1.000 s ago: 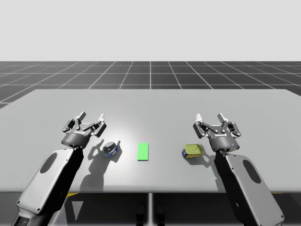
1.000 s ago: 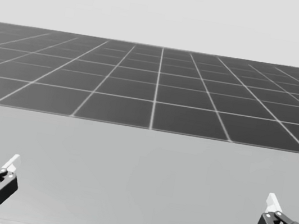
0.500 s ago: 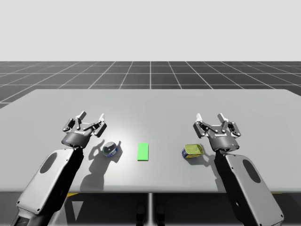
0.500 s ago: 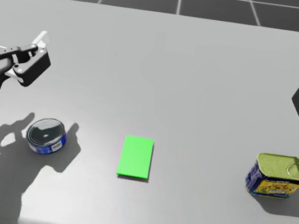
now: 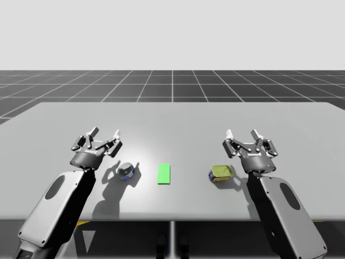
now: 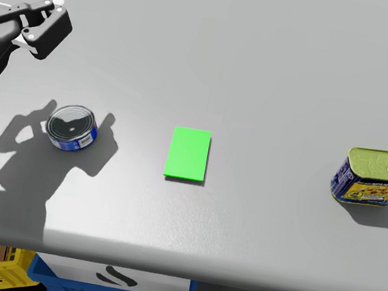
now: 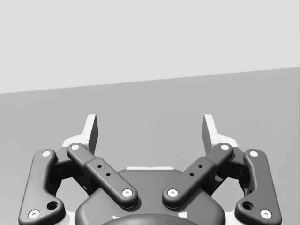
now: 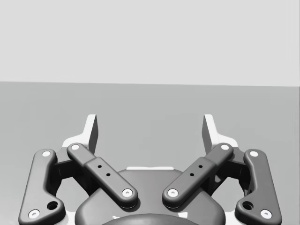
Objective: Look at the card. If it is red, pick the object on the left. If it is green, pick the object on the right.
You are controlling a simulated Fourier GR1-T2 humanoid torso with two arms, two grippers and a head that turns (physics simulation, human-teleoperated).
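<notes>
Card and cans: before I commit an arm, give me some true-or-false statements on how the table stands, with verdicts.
1. The card is red. False: it is green.
2. The round blue can lies to the left of the card. True.
3. My right gripper is shut on the rectangular yellow can. False: it is open, apart from that can, with nothing between its fingers.
4. My left gripper is open and holds nothing. True.
</notes>
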